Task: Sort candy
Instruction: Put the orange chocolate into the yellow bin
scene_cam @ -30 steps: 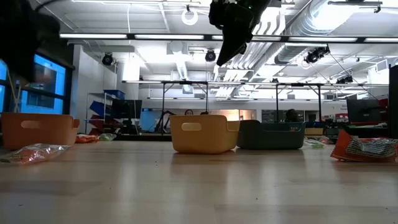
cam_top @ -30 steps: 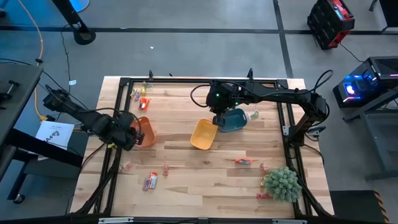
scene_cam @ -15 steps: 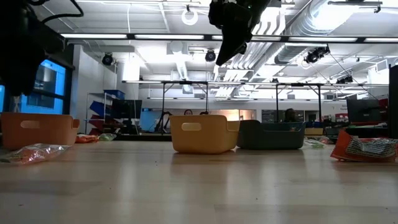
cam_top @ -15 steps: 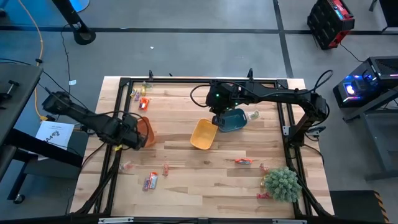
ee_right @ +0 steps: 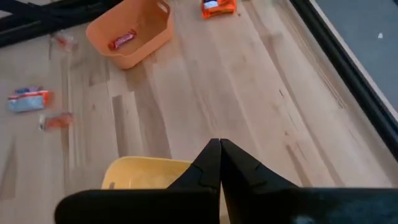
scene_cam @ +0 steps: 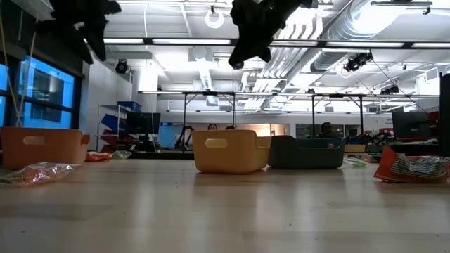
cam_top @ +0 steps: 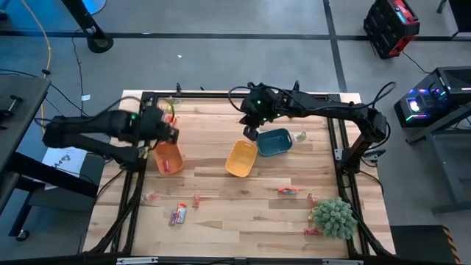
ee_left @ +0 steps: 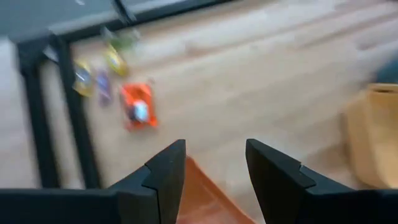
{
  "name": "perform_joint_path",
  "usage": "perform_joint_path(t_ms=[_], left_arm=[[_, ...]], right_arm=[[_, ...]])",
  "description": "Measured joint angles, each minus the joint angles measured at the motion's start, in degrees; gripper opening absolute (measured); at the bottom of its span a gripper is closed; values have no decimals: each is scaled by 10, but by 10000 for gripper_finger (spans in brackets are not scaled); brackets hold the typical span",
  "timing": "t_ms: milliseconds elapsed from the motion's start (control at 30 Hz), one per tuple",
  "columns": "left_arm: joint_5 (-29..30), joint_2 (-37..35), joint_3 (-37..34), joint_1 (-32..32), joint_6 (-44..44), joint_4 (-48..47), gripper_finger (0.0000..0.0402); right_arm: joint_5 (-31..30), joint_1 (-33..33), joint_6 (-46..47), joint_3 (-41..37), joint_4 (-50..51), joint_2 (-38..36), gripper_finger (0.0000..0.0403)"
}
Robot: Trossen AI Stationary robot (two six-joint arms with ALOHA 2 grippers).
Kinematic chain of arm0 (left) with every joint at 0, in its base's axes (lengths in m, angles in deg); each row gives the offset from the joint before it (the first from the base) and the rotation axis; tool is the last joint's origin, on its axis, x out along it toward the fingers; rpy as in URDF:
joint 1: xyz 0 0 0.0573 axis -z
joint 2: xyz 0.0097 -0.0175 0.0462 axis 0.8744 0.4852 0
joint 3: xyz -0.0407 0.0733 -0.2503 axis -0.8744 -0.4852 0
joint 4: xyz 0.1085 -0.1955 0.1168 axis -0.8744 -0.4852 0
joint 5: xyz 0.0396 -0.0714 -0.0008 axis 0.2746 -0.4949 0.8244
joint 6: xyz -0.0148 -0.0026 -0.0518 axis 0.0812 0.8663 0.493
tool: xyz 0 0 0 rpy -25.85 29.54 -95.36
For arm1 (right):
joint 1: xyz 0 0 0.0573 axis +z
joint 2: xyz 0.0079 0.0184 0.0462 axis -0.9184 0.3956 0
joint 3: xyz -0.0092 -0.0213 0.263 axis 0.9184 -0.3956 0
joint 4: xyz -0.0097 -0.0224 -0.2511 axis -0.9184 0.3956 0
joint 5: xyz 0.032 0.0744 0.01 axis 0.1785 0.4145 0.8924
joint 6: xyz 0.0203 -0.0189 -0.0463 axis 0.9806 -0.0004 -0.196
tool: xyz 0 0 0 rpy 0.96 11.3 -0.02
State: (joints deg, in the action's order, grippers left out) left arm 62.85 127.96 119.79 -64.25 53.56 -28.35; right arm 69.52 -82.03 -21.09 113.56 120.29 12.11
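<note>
Candy look: you have tiny wrapped sweets in red, orange, pink and pale wrappers, each far smaller than a bin.
Candy, far-left corner: an orange-wrapped sweet (cam_top: 170,120) lies near the surface's (cam_top: 213,184) frame, with yellow and purple ones (ee_left: 93,78) just beyond it.
Candy, near-left: a pale-wrapped piece (cam_top: 151,196), a small red one (cam_top: 196,199) and a red-and-pale pack (cam_top: 177,214) lie apart on the wood.
Candy, right side: a red wrapper (cam_top: 288,191) lies in front of the blue bin; more red pieces (cam_top: 310,232) sit beside the green spiky plant (cam_top: 333,217); a pale piece (cam_top: 299,136) lies just right of the blue bin.
Left claw (ee_left: 214,171): your left arm reaches in from the left and hangs above the far end of the orange bin; the fingers (ee_left: 166,177) stand apart with nothing between them.
Right claw (ee_right: 219,163): your right arm stretches across the far edge from the right, its claw raised above the far side of the yellow-orange and blue bins; the fingers are pressed together, holding nothing.
Orange bin (cam_top: 168,157): sits at the left of the surface; one red-wrapped sweet (ee_right: 122,40) lies inside.
Yellow-orange bin (cam_top: 241,158): sits mid-surface, touching the blue bin; you cannot tell what is in it.
Blue bin (cam_top: 274,142): sits just right of the yellow-orange one; contents not visible.
</note>
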Motion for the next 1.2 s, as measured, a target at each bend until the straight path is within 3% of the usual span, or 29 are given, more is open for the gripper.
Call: perform_joint_path(t_ms=[133,333,533,700,1200], left_arm=[[-8,23,-3,-117,-117,5,163],[-129,94,-54,-308,-309,106,163],[-151,199,-64,-430,-389,152,163],[-197,277,-64,-468,-416,179,163],[-215,444,-63,-470,-462,223,156]], right_arm=[[17,-4,20,0,0,0,0],[22,-1,46,0,0,0,0],[22,8,76,0,-7,0,0],[16,19,89,0,-33,0,0],[5,23,108,0,-34,0,0]])
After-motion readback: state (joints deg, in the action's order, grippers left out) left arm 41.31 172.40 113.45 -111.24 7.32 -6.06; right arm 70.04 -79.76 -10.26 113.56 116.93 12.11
